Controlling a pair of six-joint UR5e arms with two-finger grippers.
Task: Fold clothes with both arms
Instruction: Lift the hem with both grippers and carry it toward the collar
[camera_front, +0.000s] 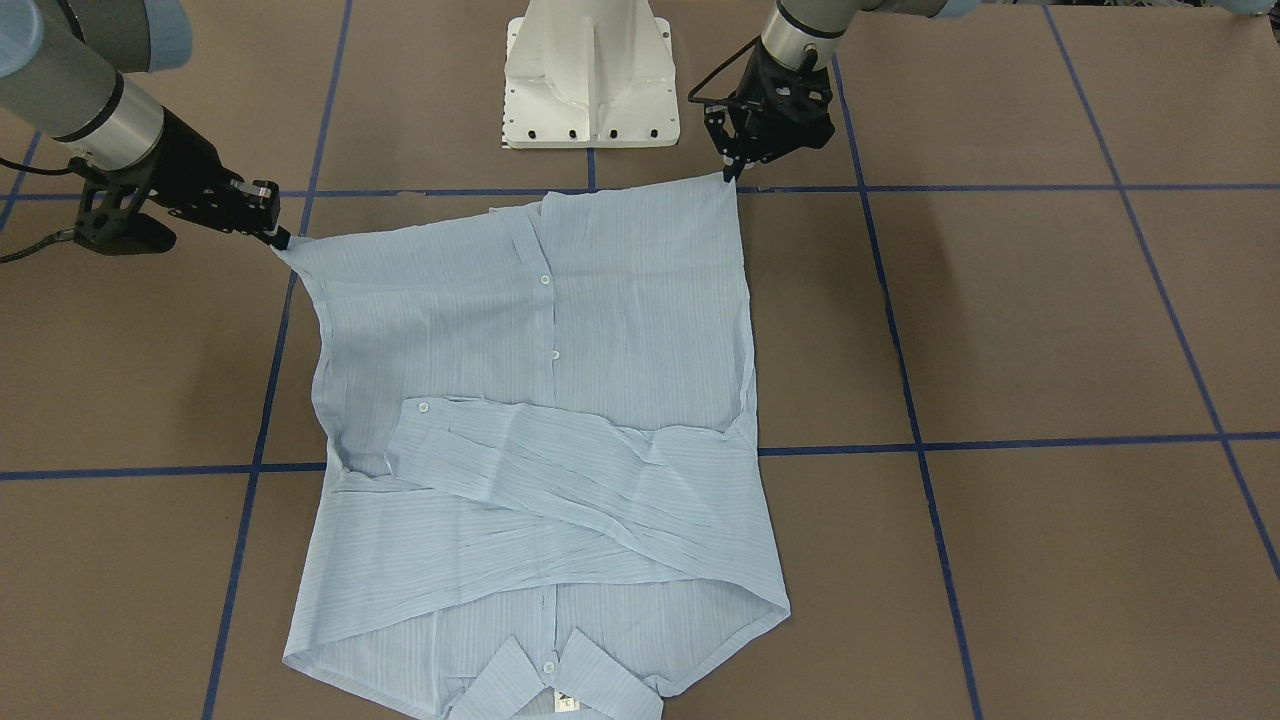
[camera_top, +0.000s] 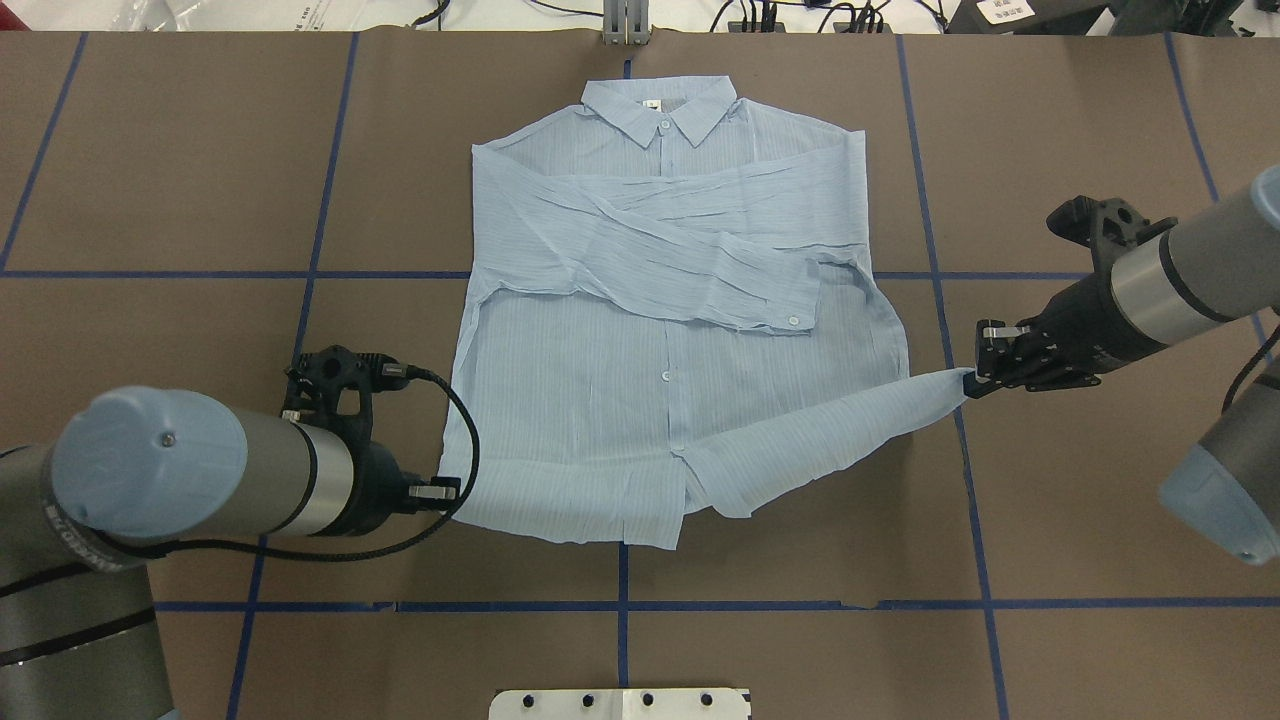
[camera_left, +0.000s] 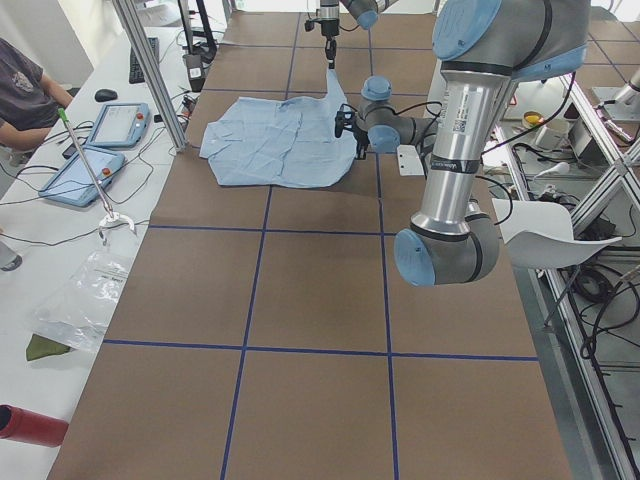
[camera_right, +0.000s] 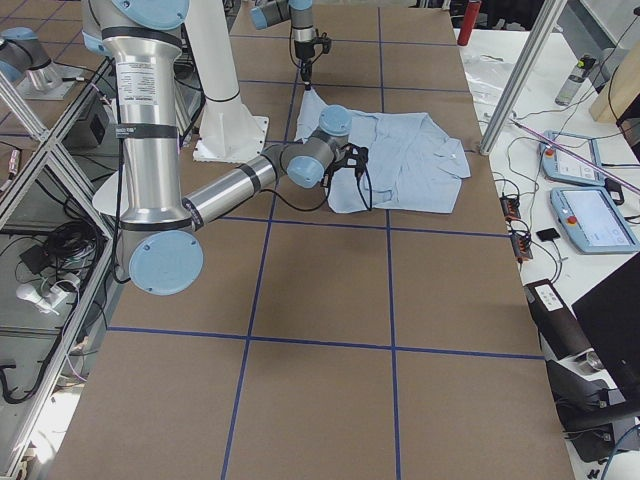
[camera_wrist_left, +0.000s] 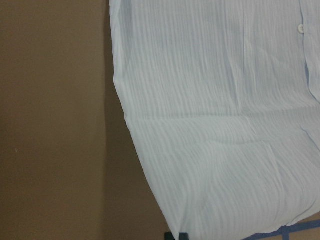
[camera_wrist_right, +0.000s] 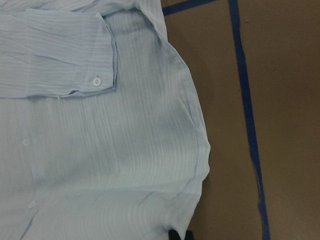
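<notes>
The pale blue striped shirt (camera_top: 660, 330) lies flat on the brown table, collar (camera_top: 660, 105) away from the robot, both sleeves folded across the chest. My left gripper (camera_top: 452, 492) is shut on the near left hem corner, raised above the table. My right gripper (camera_top: 970, 382) is shut on the near right hem corner and holds it drawn out sideways past the shirt's edge. In the front-facing view the left gripper (camera_front: 730, 172) pinches one hem corner and the right gripper (camera_front: 283, 240) the other. Each wrist view shows shirt cloth (camera_wrist_left: 225, 125) (camera_wrist_right: 100, 150) running to its fingertips.
The white pedestal base (camera_front: 590, 75) stands just behind the hem, between the arms. Blue tape lines (camera_top: 620, 606) grid the brown table. In the exterior left view a person (camera_left: 25, 90) sits by tablets (camera_left: 120, 125) on a side bench.
</notes>
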